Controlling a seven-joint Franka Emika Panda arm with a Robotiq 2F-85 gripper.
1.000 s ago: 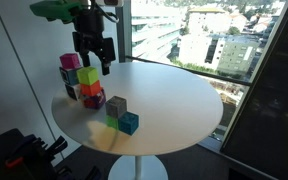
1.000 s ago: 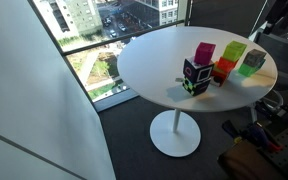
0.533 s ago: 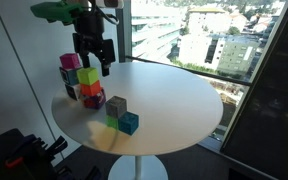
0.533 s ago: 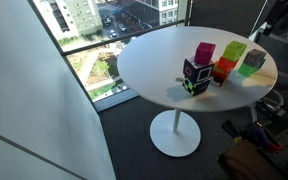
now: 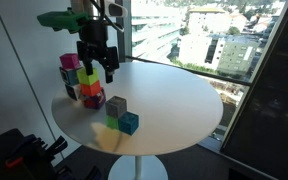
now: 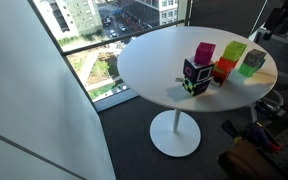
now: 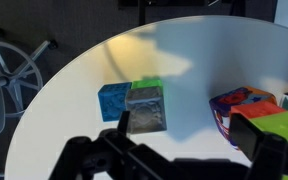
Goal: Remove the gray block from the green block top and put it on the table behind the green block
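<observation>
The gray block (image 5: 116,103) sits on top of the green block (image 5: 114,118) near the front left of the round white table (image 5: 174,100). In the wrist view the gray block (image 7: 146,108) covers the green block (image 7: 148,84), which shows only as a strip behind it. The pair also shows in an exterior view, gray block (image 6: 253,56) above green block (image 6: 250,68). My gripper (image 5: 97,66) is open and empty. It hangs above the table behind the stack, apart from it. In the wrist view its fingers (image 7: 196,135) frame the bottom edge.
A teal-blue cube (image 5: 130,123) touches the green block's side and shows in the wrist view (image 7: 114,100). A cluster of pink, green, orange and patterned cubes (image 5: 78,80) stands at the table's left edge. A window is behind the table. Dark equipment (image 5: 19,155) is on the floor.
The gripper has moved slightly down and toward the table's middle. The blocks have not moved.
</observation>
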